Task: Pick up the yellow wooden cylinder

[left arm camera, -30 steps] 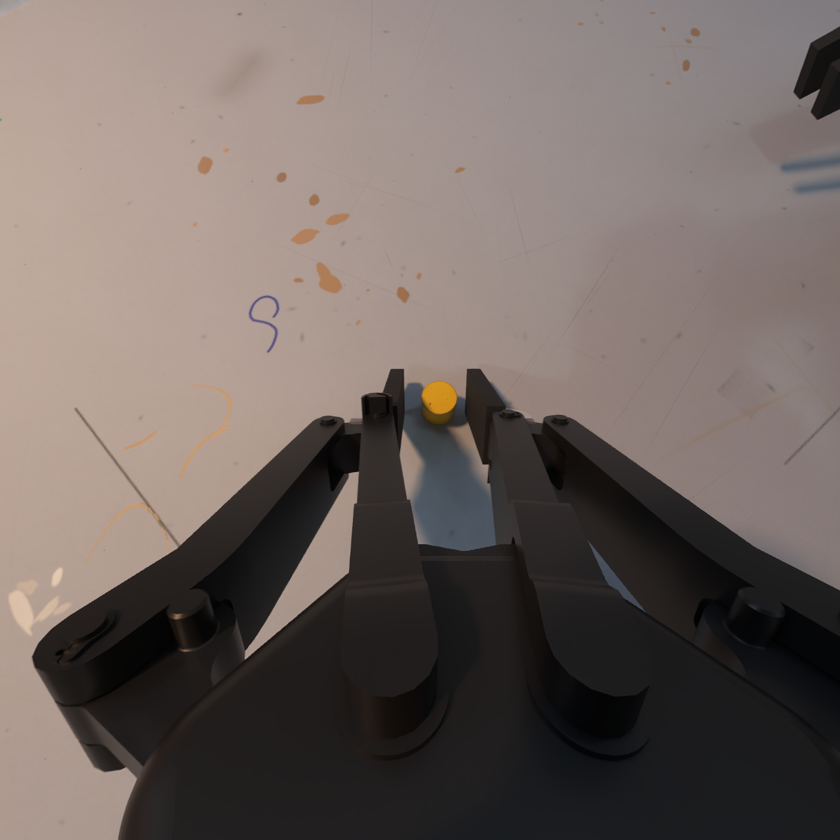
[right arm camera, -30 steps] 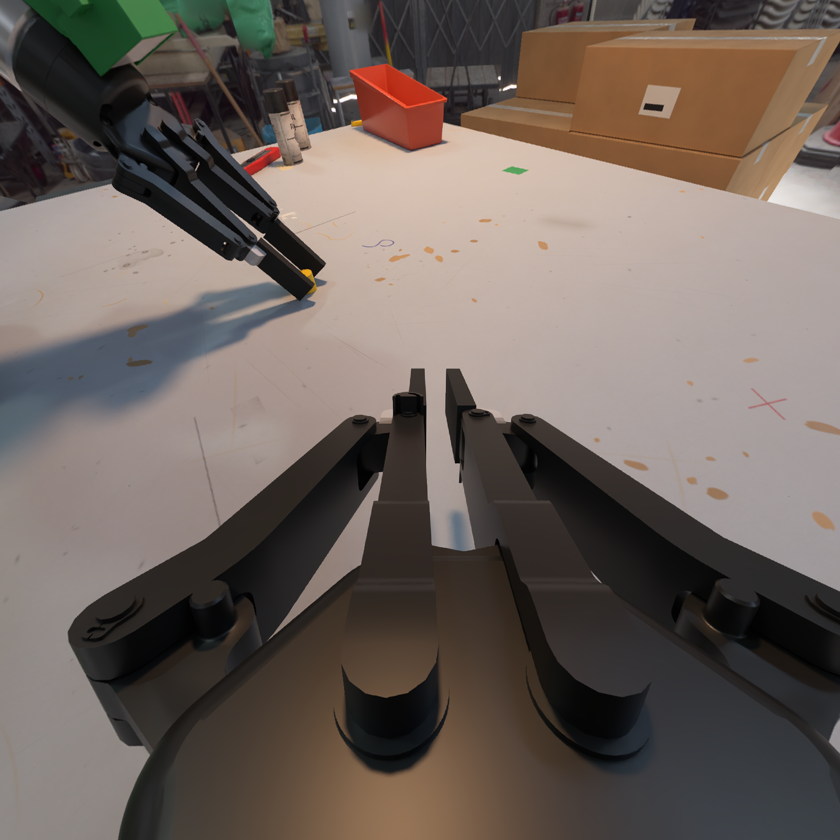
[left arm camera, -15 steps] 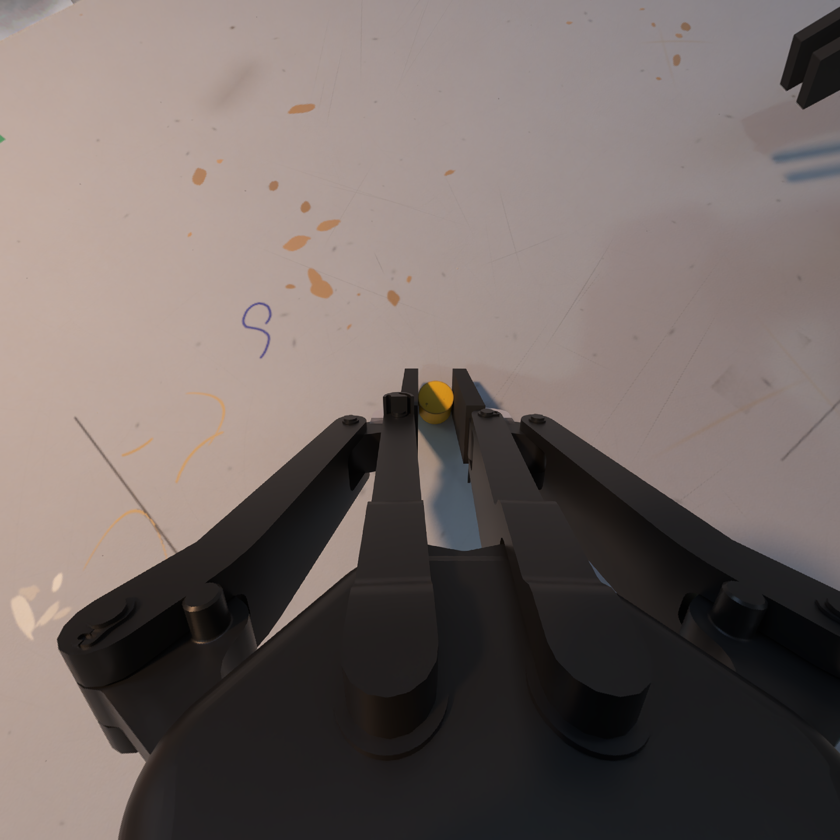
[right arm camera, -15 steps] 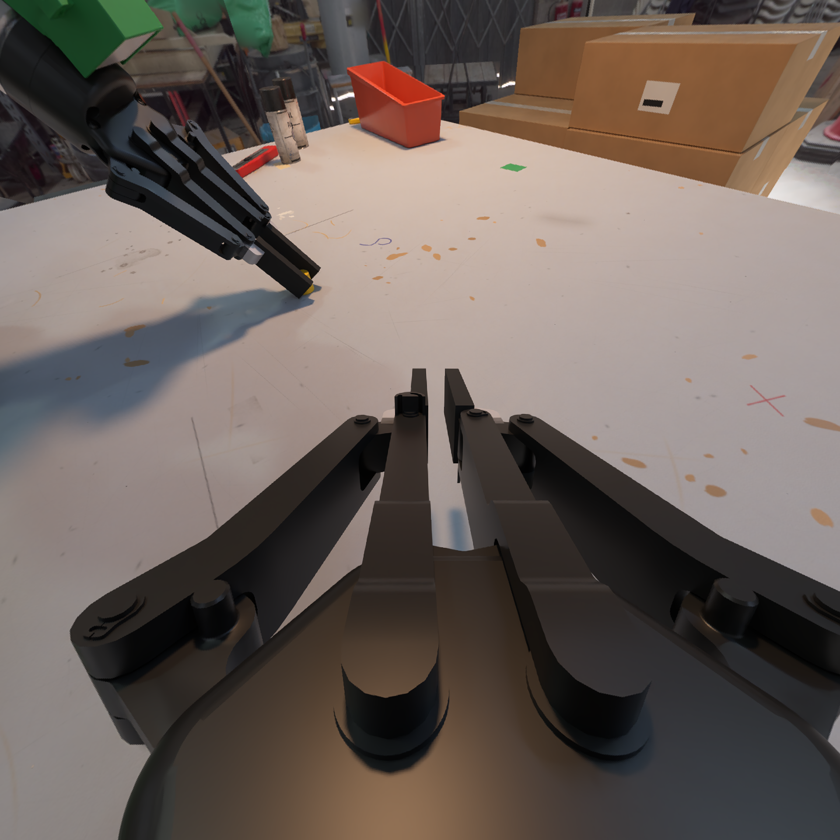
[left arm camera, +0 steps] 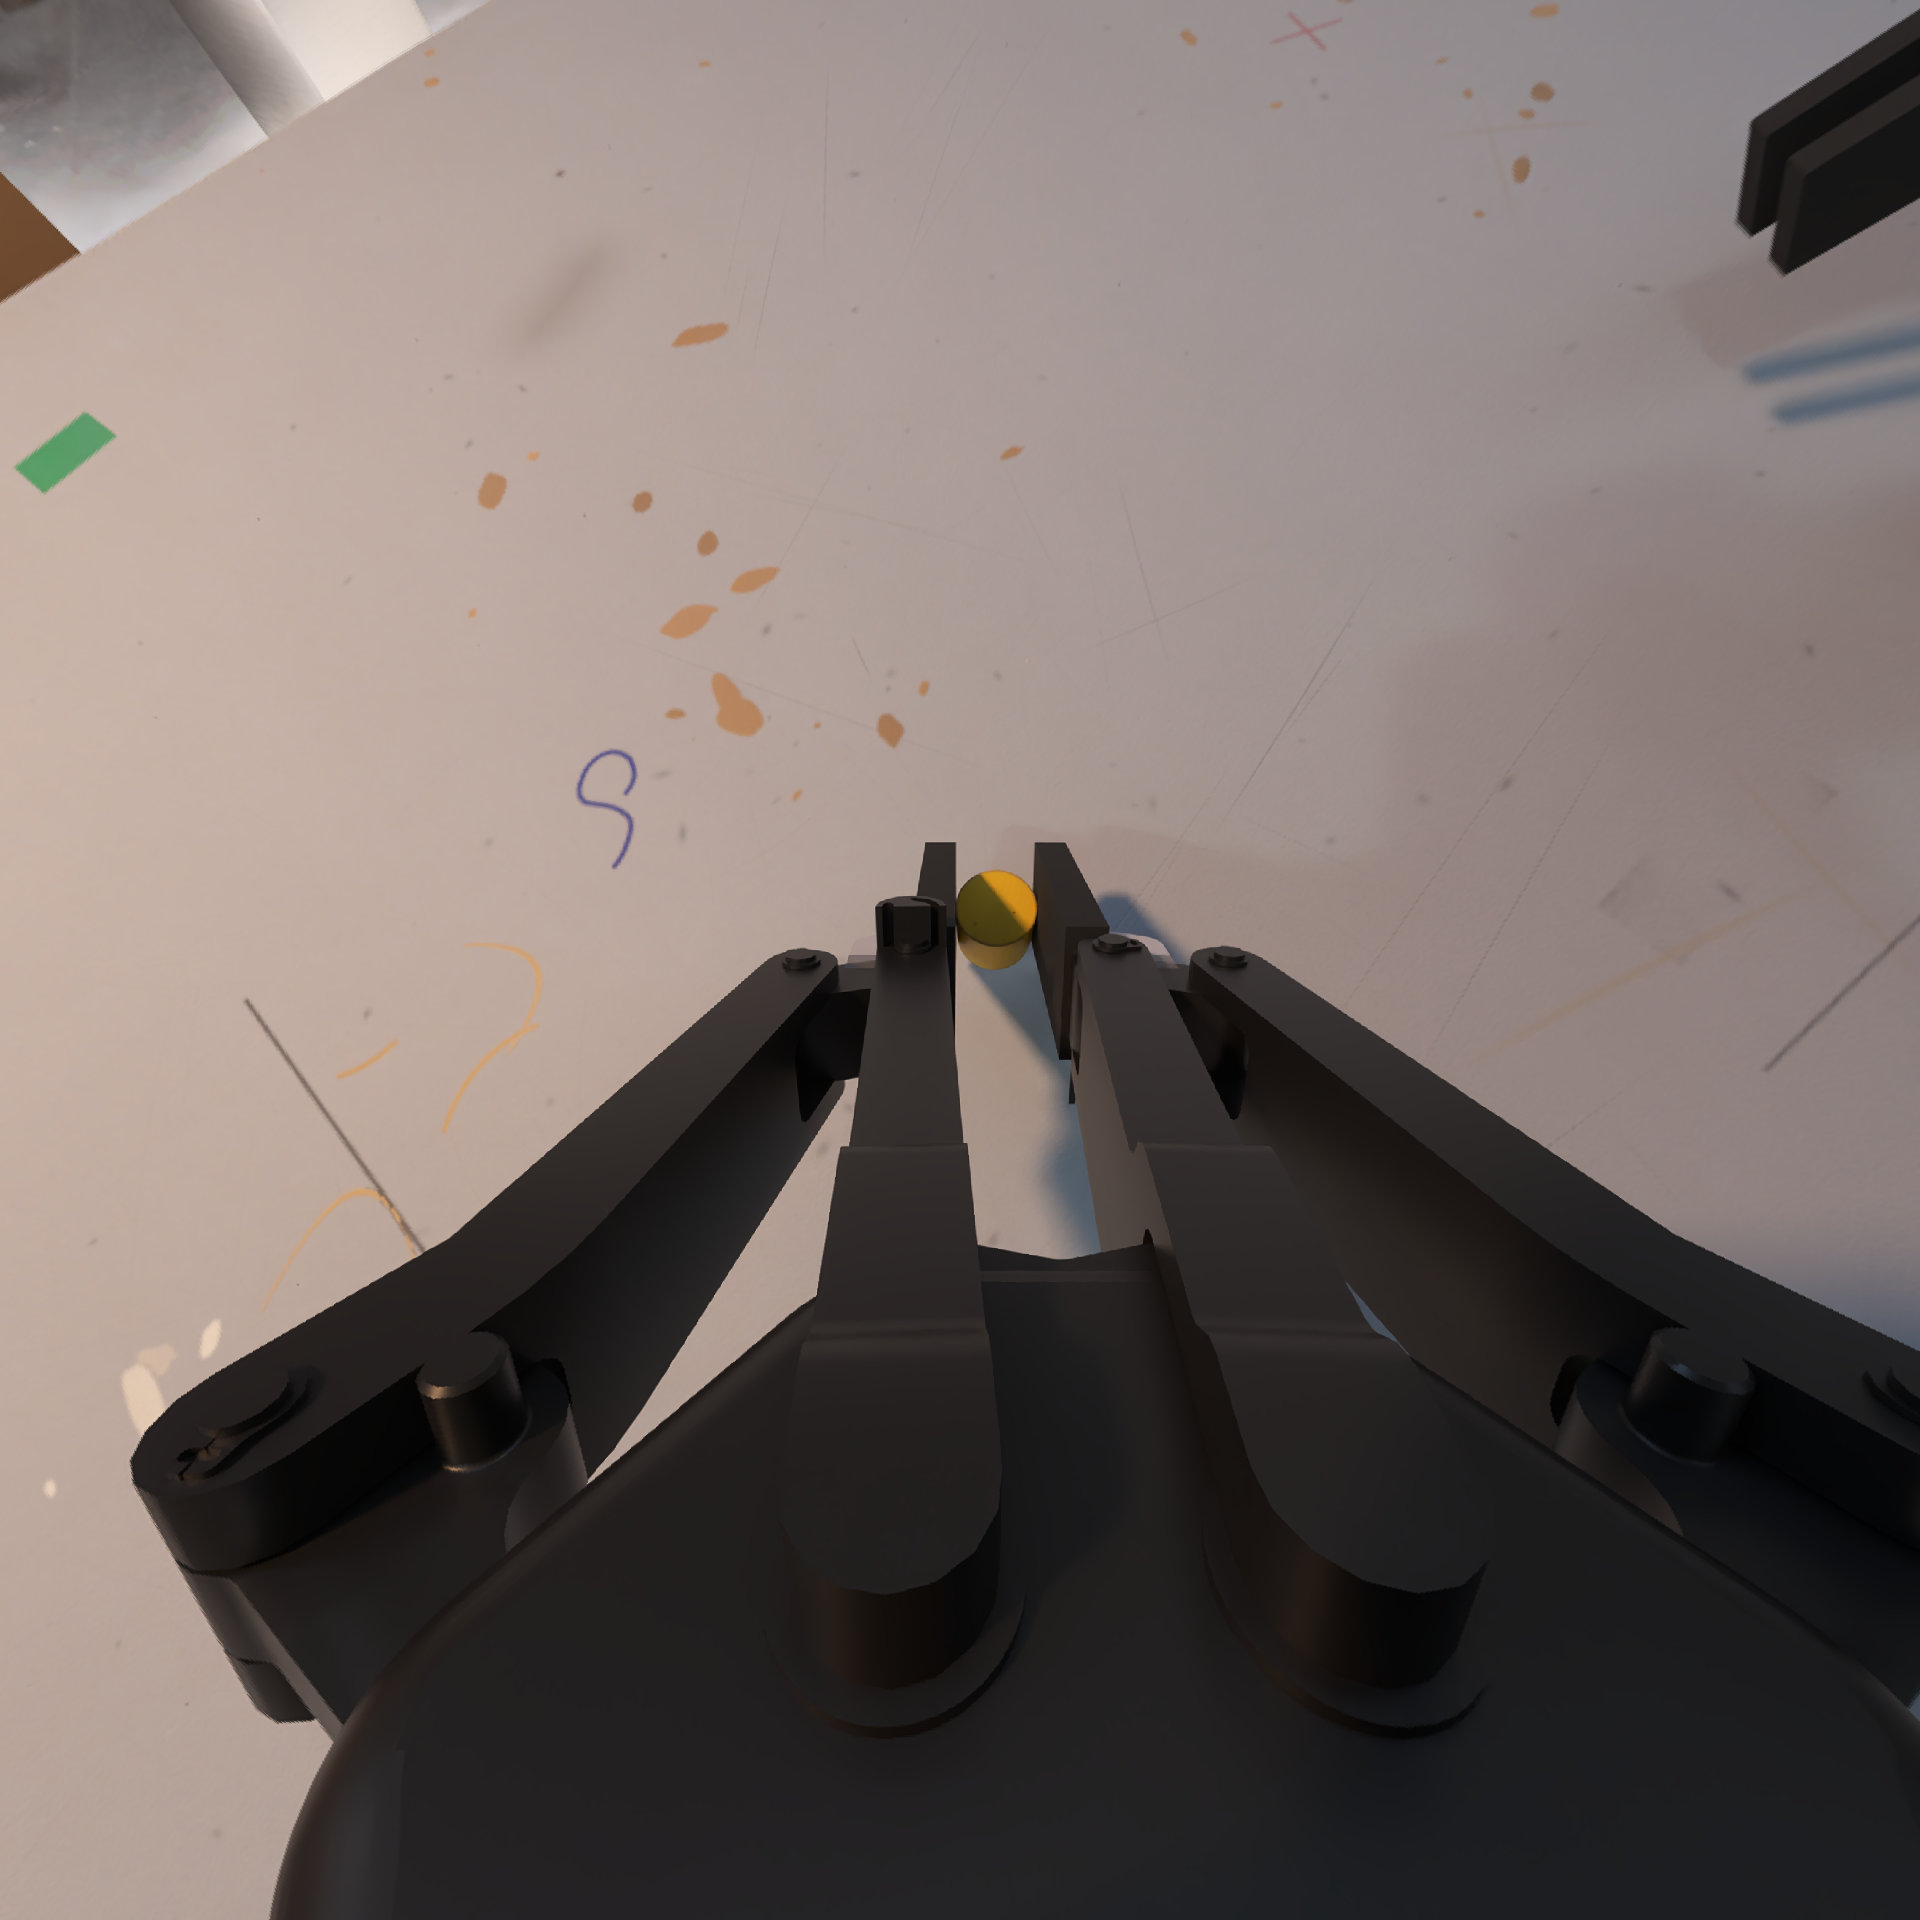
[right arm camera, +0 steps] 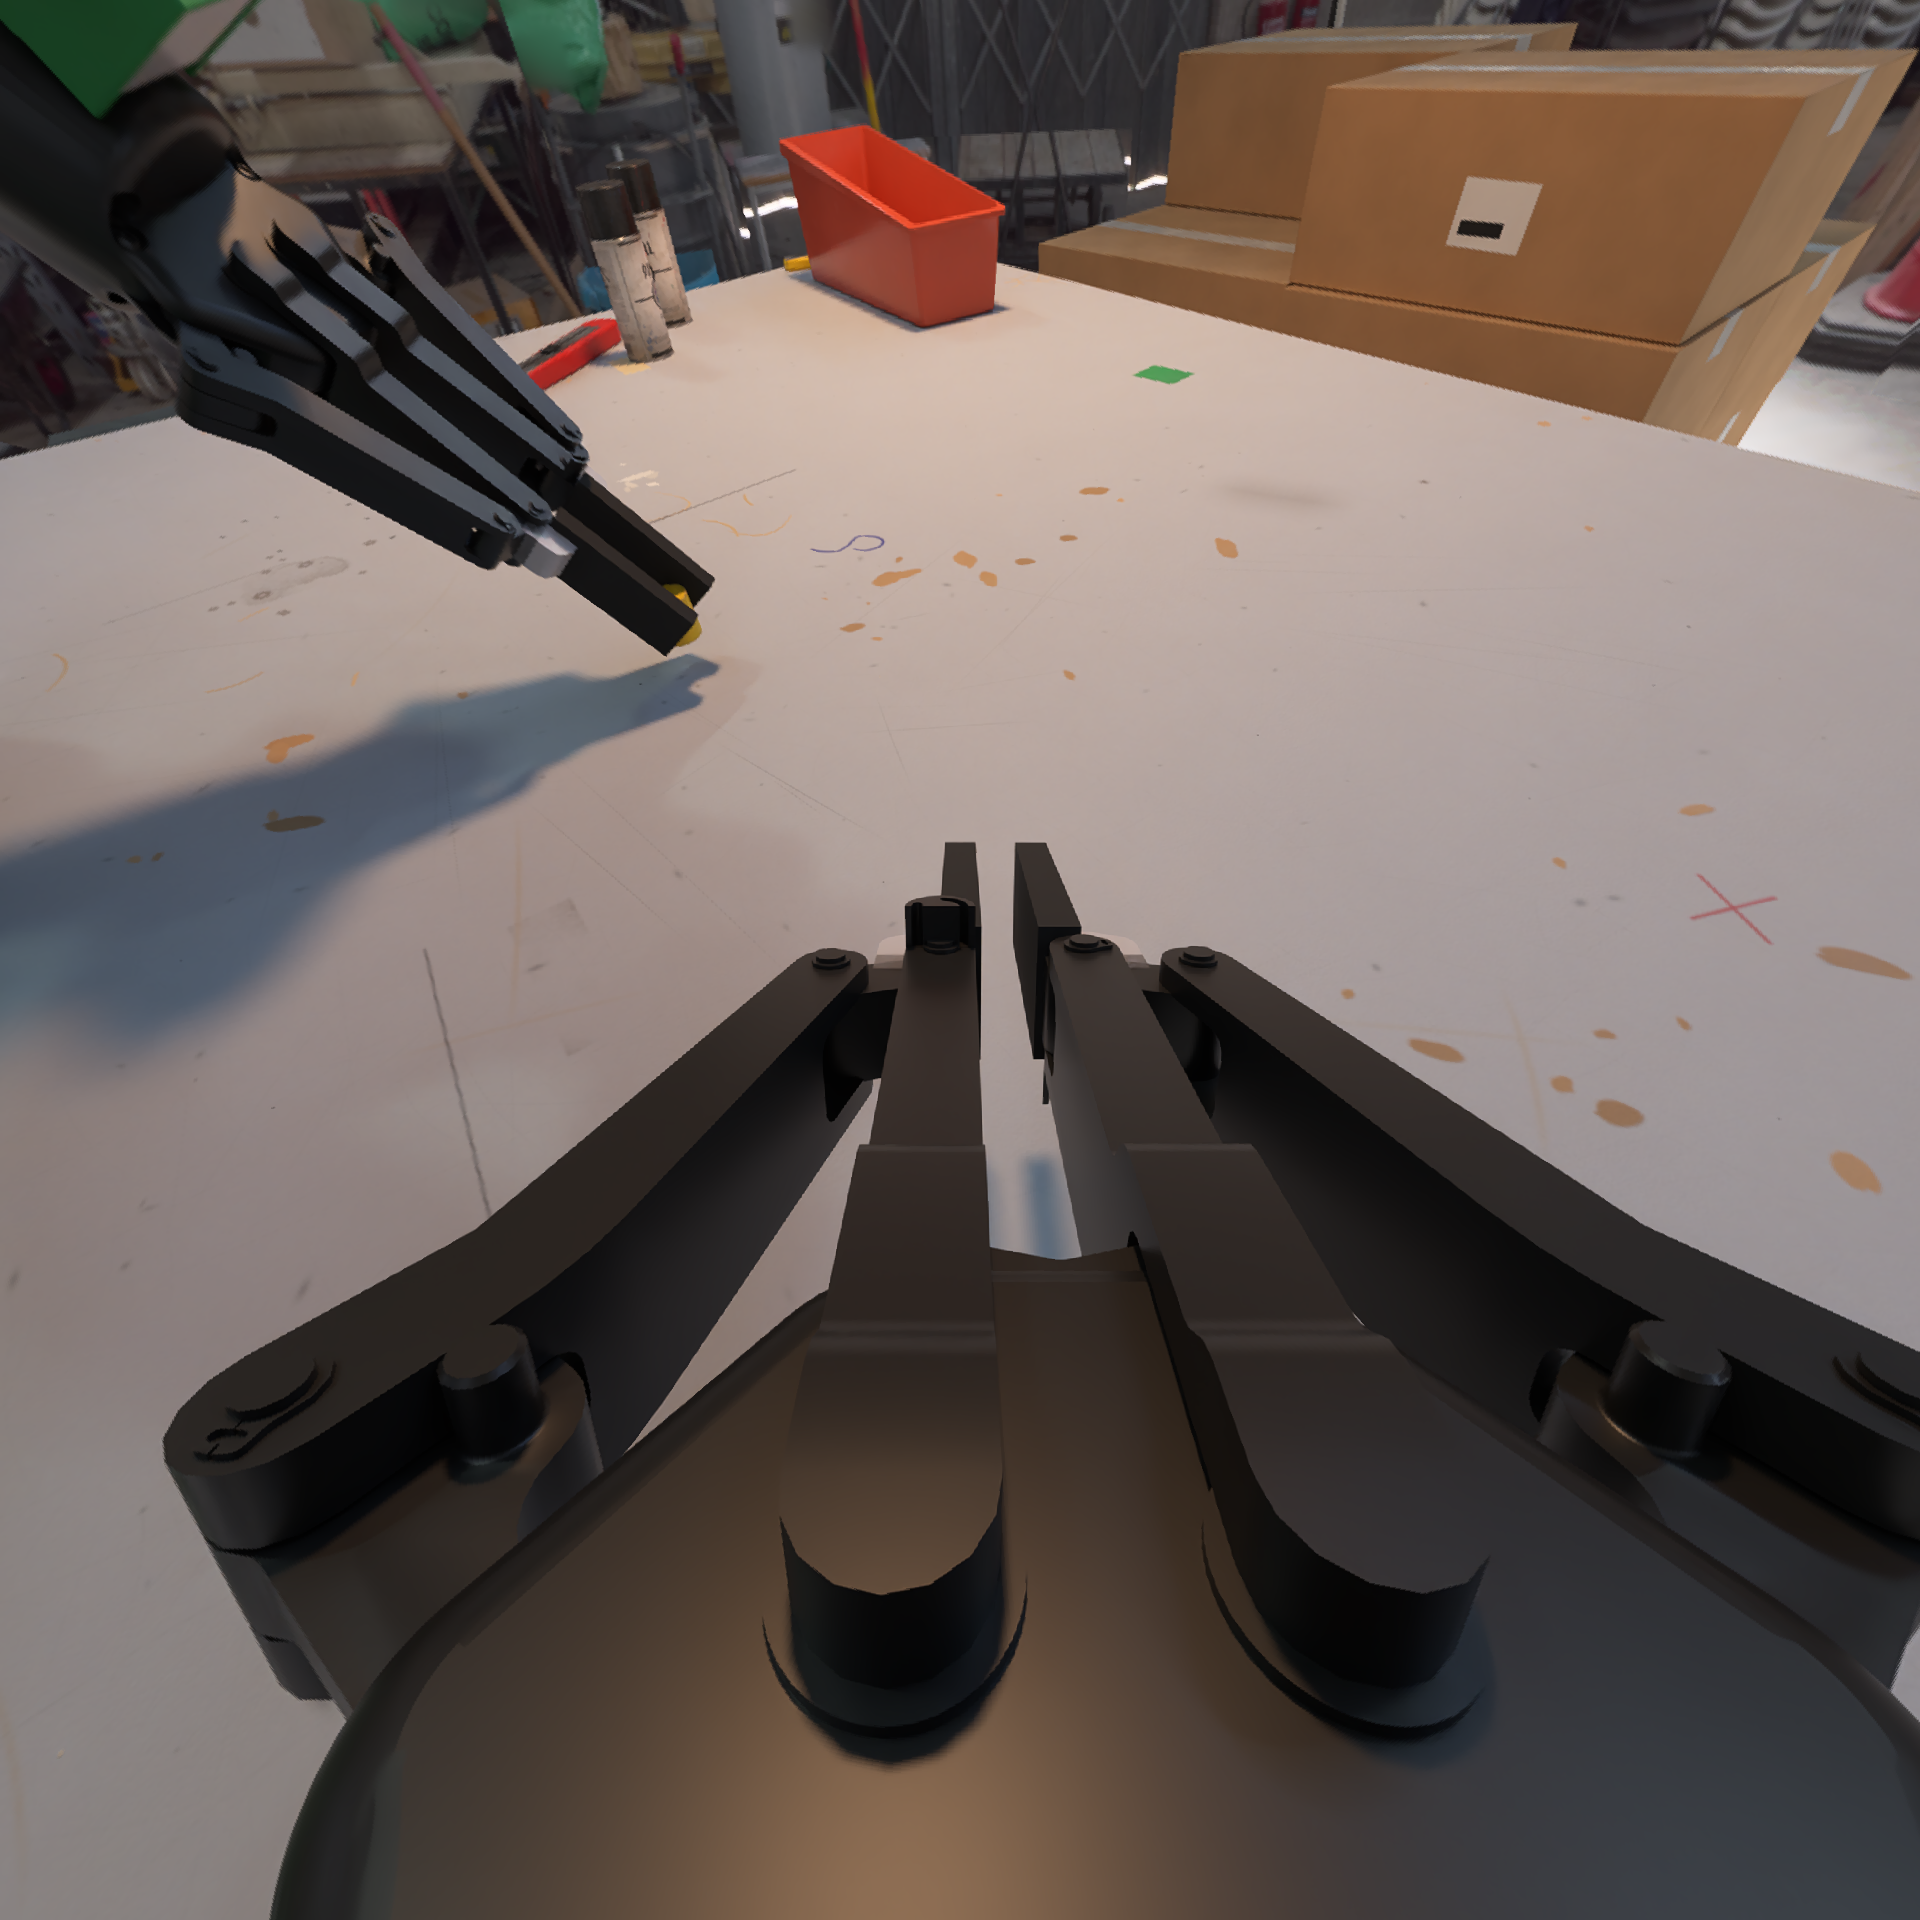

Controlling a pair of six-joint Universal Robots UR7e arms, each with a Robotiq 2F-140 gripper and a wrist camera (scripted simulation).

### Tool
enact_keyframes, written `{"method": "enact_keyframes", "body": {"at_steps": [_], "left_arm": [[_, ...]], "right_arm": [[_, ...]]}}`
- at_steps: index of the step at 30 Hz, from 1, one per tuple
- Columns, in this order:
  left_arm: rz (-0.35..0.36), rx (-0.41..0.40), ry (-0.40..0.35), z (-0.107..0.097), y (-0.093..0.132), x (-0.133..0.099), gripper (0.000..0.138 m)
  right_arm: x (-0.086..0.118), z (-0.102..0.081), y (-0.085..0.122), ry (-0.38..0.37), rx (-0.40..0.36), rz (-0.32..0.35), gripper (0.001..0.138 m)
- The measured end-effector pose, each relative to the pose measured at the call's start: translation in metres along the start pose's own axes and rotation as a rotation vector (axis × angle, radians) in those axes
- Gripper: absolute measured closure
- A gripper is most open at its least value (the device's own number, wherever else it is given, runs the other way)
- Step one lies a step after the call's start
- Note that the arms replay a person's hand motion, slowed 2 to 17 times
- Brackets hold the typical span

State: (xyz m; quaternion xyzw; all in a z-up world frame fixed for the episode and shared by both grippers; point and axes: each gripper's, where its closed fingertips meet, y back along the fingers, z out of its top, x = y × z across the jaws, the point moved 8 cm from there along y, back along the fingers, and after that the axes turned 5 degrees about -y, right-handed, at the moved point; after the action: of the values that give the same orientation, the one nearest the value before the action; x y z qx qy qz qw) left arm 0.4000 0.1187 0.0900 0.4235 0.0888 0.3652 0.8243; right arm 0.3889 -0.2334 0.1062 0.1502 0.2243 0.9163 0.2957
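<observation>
My left gripper (left arm camera: 994, 883) pinches the small yellow wooden cylinder (left arm camera: 995, 918) near its fingertips, clear of the white table (left arm camera: 1351, 520); a jerky lift could slip it free

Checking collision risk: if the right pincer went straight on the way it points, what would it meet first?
Probably the bare table top just ahead; nothing stands in that line, though depth is unclear.

The surface (left arm camera: 1351, 520) looks matt and pale, with fine scratches and orange spots. The left gripper (left arm camera: 995, 883) and right gripper (right arm camera: 995, 883) look like smooth, dark, softly shiny metal or plastic. The yellow cylinder (left arm camera: 995, 914) is smooth. The red bin (right arm camera: 894, 223) looks like glossy plastic. The boxes (right arm camera: 1558, 208) look like matt brown cardboard.
</observation>
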Motion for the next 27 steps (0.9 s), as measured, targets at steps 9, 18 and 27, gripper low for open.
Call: {"method": "enact_keyframes", "body": {"at_steps": [9, 18, 27], "left_arm": [[-0.019, -0.076, 0.017, 0.03, 0.015, -0.012, 0.118], [-0.106, -0.133, 0.061, 0.068, 0.009, -0.036, 0.118], [-0.194, -0.137, 0.072, 0.095, -0.016, -0.064, 0.118]], "right_arm": [[-0.006, 0.001, 0.0, -0.013, 0.032, -0.077, 0.131], [-0.009, -0.002, -0.005, 0.032, 0.091, -0.15, 0.13], [-0.012, -0.008, -0.018, 0.065, 0.17, -0.184, 0.123]]}}
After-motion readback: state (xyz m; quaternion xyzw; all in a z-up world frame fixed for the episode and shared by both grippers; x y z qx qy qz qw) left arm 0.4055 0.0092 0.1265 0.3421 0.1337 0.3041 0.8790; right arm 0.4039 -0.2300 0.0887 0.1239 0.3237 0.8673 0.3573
